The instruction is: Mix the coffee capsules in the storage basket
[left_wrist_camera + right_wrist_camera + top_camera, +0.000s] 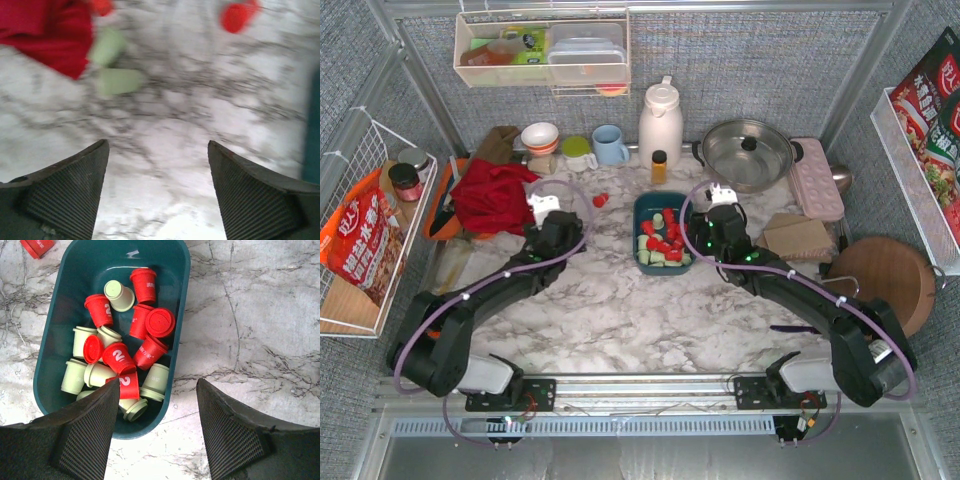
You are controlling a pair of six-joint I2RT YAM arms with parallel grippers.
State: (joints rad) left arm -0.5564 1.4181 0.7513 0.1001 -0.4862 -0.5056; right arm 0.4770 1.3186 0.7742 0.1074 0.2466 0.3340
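Left gripper (157, 145): my jaws stand wide with nothing between them, over bare marble table (175, 115) well left of the basket.
Right gripper (159, 382): my jaws are also spread and empty, hanging at the near right corner of the basket, with the left finger over its near end.
Storage basket (80, 270): it sits mid-table between my two arms, close to the right one, with its long side running near to far.
Coffee capsules (120, 357): red and mint ones are heaped over most of the basket. The greens bunch along the near left, and only a narrow strip at the far end is bare.
Strays: one red capsule (235, 16) lies on the marble off the basket's far left corner. Two mint capsules (120, 80) lie by the edge of a red cloth (45, 30).
Risk, spill: the walls are low, so a hard sweep through the heap could flick capsules over the rim.
Risk, shove: a finger catching the wall could slide or tip the light basket.
Risk, strays: tapered capsules roll in arcs, so a clumsy nudge could send one away or under the cloth.
Risk, snag: reaching for the mint pair, my left finger could hook the cloth instead.
Risk, sight: the left wrist view is blurred, so I cannot tell whether the farther mint capsule touches the cloth.
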